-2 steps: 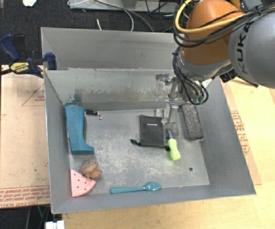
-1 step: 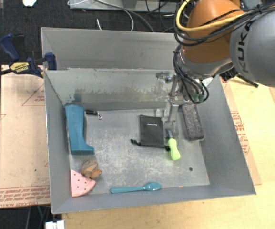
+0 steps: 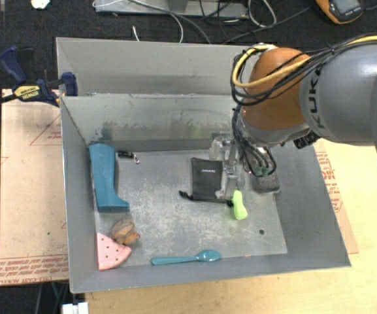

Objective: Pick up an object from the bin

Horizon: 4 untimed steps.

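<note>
Bin floor nearest to us has a teal spoon lying flat at about six o'clock. A pink wedge sits in the seven o'clock corner, and a brown lump is just beside it, a bit farther back. Toward the middle, a green piece lies at about four o'clock. The gripper is low in the bin just past it, at the green piece's eleven o'clock. A black pouch lies flat, close at the gripper's nine o'clock. I cannot tell how wide the gripper is open, and I cannot tell if it has hold of anything. A grey thing lies at its three o'clock. A blue boot shape lies by the nine o'clock wall, well apart from the gripper. The orange cover on the arm is farthest back, at about one o'clock. I think the thing to pick is the black pouch or the green piece, since those two are nearest. To do this step well, the gripper should sit over just one of them, not half on each. The green piece is small and may slip away, so squeeze gently. The black pouch is flat, so grab its thin sides. Then lift straight up.
</note>
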Available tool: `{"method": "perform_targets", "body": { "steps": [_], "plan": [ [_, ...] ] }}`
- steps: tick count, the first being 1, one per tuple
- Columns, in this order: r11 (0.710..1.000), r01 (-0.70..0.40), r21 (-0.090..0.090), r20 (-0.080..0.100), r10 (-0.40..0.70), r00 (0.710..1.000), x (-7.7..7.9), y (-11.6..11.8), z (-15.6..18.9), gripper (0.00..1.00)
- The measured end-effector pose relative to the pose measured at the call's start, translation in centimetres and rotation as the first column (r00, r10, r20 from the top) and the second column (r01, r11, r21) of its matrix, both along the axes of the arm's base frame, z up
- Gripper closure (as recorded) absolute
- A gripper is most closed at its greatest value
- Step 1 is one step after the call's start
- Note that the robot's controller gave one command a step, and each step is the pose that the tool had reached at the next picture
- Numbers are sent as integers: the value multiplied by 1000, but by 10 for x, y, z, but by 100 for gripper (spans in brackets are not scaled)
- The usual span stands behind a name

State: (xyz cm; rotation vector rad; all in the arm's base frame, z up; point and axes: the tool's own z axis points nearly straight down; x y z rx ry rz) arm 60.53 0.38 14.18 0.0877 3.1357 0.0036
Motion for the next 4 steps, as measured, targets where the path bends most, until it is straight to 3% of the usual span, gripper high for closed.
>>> {"method": "perform_targets", "body": {
  "steps": [1, 2, 3, 4],
  "plan": [
    [1000, 16, 1, 0, -16, 1000, -13, -1, -15, 0],
    [994, 107, 1, -1, -107, 994, -24, 1, -24, 0],
    [999, 34, 1, 2, -34, 999, -35, -10, -75, 0],
    [952, 305, 6, 3, -305, 952, -47, -15, -71, 100]
  ]
}}
